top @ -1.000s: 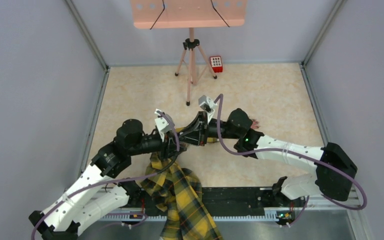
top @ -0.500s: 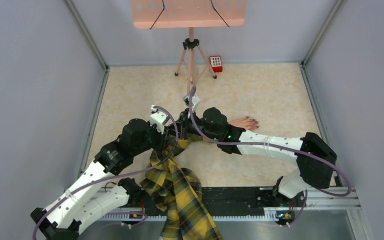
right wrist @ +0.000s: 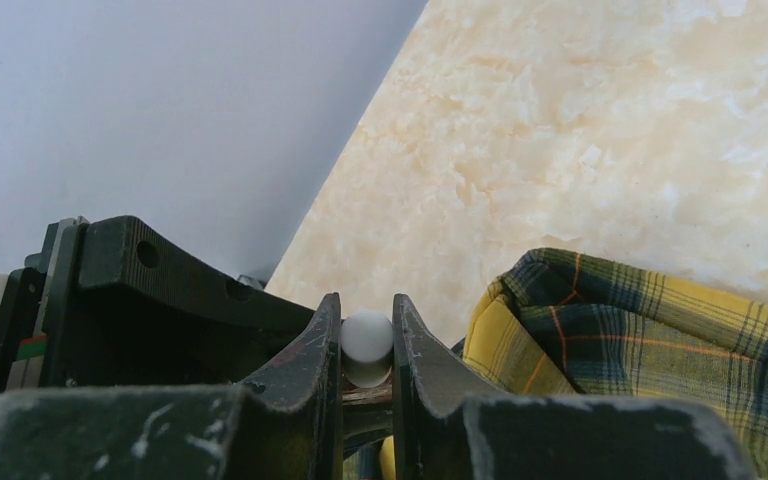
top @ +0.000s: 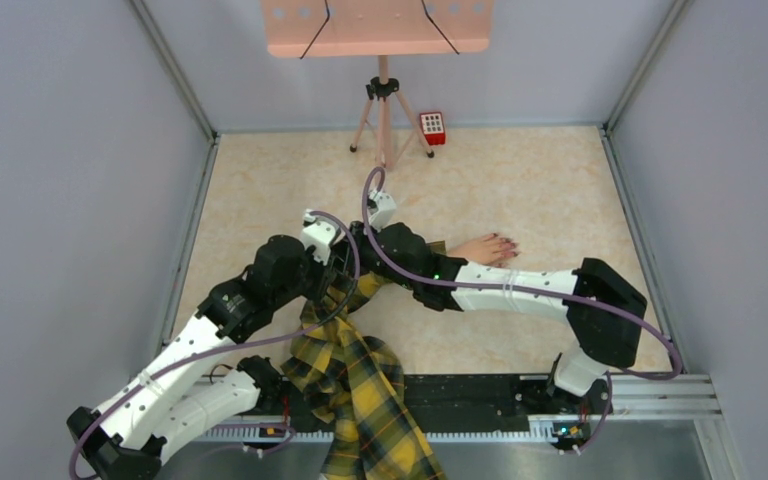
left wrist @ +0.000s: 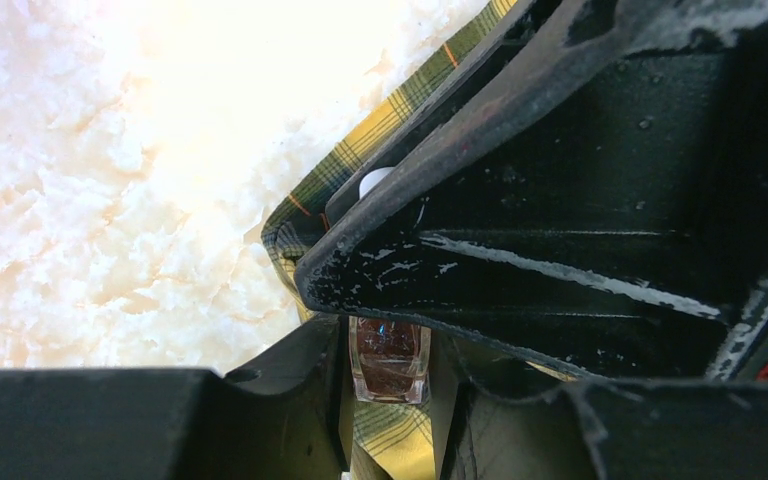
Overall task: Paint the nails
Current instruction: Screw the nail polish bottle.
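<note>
At mid-table, where my two arms meet, my right gripper (right wrist: 367, 335) is pinched on a round white cap (right wrist: 367, 342). Jaws are nearly closed, with both fingers (right wrist: 316, 350) pressing the cap's sides. My left gripper (left wrist: 390, 378) is narrowed around a small glass bottle (left wrist: 390, 355) of dark red liquid. The bottle sits between the two fingers and looks touched on both sides. The right gripper's black frame crosses just above it in the left wrist view, and the cap peeks out behind that frame. The neck is hidden, so I cannot tell if the cap is on the bottle or lifted off.

Both grippers are tip to tip over the yellow-black plaid sleeve (right wrist: 640, 345). The sleeve is bunched under them and trails back to the near edge between my arm bases.

The pale hand (top: 480, 248) comes out of the sleeve and lies flat on the table (top: 550, 180), to the right of the grippers and just past my right forearm. The nails (top: 509, 243) are dark red and sit at the fingertips on the hand's far right end. They are well away from the cap and bottle.

At the back, a tripod (top: 383, 110) holds a pink board (top: 378, 25). A small red keypad box (top: 432, 127) is just beside it.
</note>
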`<state>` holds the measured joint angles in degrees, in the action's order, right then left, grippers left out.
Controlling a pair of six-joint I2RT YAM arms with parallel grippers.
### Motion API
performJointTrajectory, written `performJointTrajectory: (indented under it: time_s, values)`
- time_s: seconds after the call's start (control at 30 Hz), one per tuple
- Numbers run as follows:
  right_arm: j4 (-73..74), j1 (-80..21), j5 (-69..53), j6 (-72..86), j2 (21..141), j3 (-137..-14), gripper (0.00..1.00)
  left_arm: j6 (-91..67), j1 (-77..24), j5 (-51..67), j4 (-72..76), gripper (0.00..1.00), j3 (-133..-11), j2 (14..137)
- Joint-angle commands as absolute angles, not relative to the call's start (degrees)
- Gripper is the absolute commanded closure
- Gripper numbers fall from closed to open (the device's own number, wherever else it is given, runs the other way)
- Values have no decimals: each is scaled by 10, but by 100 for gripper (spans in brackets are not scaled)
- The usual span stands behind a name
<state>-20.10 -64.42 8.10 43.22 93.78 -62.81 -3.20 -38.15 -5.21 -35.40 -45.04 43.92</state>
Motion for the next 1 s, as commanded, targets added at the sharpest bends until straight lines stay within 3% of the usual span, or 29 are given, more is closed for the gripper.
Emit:
performJointTrajectory:
  time_s: [0.0,0.1,0.23,0.33,0.47,0.6,0.97]
  values:
    - [-187,-673,91,441,941,-632,100,-40,-389,-3,-187,100,-477,433]
    - [-221,-673,93,411,923,-615,99,-37,-390,25,-186,100,-478,432]
    - [-233,-673,112,373,893,-595,88,-35,-390,39,-184,100,-475,433]
    - [-240,-672,122,345,869,-584,74,-32,-390,47,-185,100,-476,438]
    - [-254,-672,109,301,841,-574,42,-33,-390,38,-189,100,-478,444]
    - [-226,-671,128,278,815,-572,20,-35,-389,38,-189,100,-478,446]
    - [-215,-627,121,252,704,-485,4,-43,-388,33,-189,100,-479,442]
